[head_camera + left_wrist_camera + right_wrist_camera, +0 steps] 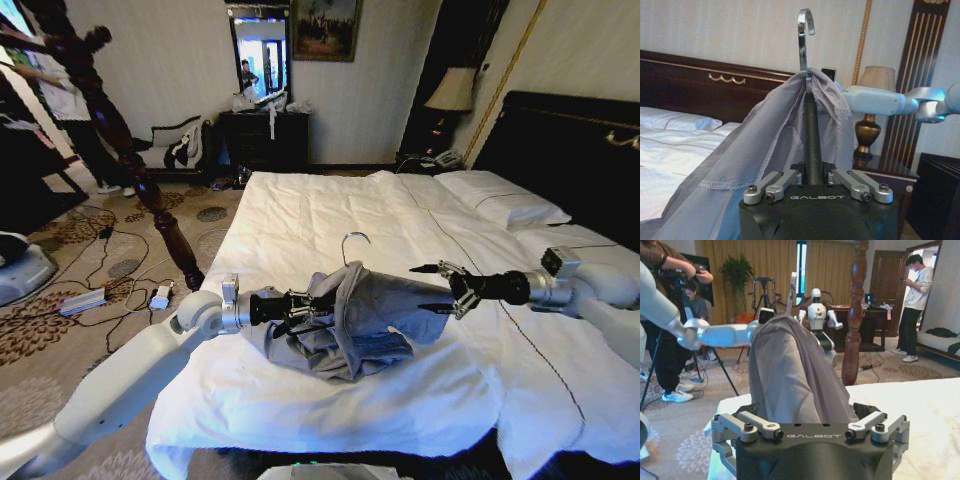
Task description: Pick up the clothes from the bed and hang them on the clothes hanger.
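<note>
The grey-blue clothes (375, 310) hang above the white bed (300, 210), with a metal hook (355, 240) sticking up from the collar. My left gripper (305, 305) is shut on a dark bar (812, 140) under that hook (804, 37), the cloth (775, 130) draped around it. My right gripper (432, 288) is open at the garment's other end, its fingers spread either side of the cloth (785, 370). The dark turned-wood clothes hanger (120, 135) stands on the carpet left of the bed, also behind the clothes in the right wrist view (856, 315).
Cables and power bricks (90, 300) lie on the carpet by the stand's foot. A dresser with a mirror (265, 135) is at the back wall. Pillows (500, 200), a black headboard (570, 150) and a lamp (452, 90) are on the right. Another robot (817, 315) stands beyond the bed.
</note>
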Motion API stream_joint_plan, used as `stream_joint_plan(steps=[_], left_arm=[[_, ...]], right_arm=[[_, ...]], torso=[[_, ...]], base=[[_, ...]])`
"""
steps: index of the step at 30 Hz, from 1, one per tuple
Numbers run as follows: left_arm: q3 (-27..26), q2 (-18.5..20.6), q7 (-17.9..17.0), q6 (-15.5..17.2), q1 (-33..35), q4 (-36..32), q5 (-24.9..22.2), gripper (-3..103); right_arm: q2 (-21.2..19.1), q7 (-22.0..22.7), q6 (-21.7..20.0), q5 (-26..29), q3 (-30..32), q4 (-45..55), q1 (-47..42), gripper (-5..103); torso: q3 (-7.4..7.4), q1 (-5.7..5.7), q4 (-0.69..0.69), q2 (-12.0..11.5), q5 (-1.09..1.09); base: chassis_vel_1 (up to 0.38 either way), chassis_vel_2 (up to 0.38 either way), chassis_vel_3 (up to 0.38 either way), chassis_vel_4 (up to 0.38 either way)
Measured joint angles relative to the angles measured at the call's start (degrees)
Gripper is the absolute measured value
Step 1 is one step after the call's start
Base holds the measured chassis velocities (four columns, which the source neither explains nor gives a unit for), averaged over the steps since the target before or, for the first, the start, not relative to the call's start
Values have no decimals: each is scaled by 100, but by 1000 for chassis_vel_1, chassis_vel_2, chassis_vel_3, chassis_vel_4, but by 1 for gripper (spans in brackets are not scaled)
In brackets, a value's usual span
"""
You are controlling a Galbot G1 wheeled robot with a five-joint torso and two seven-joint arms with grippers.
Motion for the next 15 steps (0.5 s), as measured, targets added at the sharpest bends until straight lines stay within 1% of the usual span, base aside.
stream_joint_plan(steps=[2,4,5,6,7,9,10,11,12,15], left_arm=[[135,12,30,0,-130,27,-9,16],[256,-12,50,0,-233,71,-9,16],[256,-12,50,0,-233,71,-9,16],[309,-47,55,0,-281,93,-10,16],[337,-66,56,-1,-307,105,-9,16],[408,-105,62,-7,-365,147,-5,16],[408,-105,62,-7,-365,147,-5,16],[437,-115,66,-11,-389,164,-2,16],[459,-120,70,-13,-407,177,-1,16],[552,-135,98,-24,-499,224,-4,16]], right_arm=[[29,-13,71,-86,-16,-16,1,100],[60,-147,117,-142,-21,-52,6,100],[60,-147,117,-142,-21,-52,6,100],[74,-261,152,-175,-24,-75,8,101],[83,-334,181,-200,-27,-92,9,98],[113,-496,220,-266,-38,-129,21,88],[113,-496,220,-266,-38,-129,21,88],[128,-538,230,-283,-47,-148,29,83],[137,-554,234,-290,-52,-155,35,83],[162,-575,251,-320,-80,-193,57,66]], torso=[[0,0,0,0,0],[0,0,0,0,0],[0,0,0,0,0],[0,0,0,0,0],[0,0,0,0,0],[0,0,0,0,0],[0,0,0,0,0],[0,0,0,0,0],[0,0,0,0,0],[0,0,1,0,0]], base=[[0,0,0,0],[0,0,0,0],[0,0,0,0],[0,0,0,0],[0,0,0,0],[0,0,0,0],[0,0,0,0],[0,0,0,0],[0,0,0,0],[0,0,0,0]])
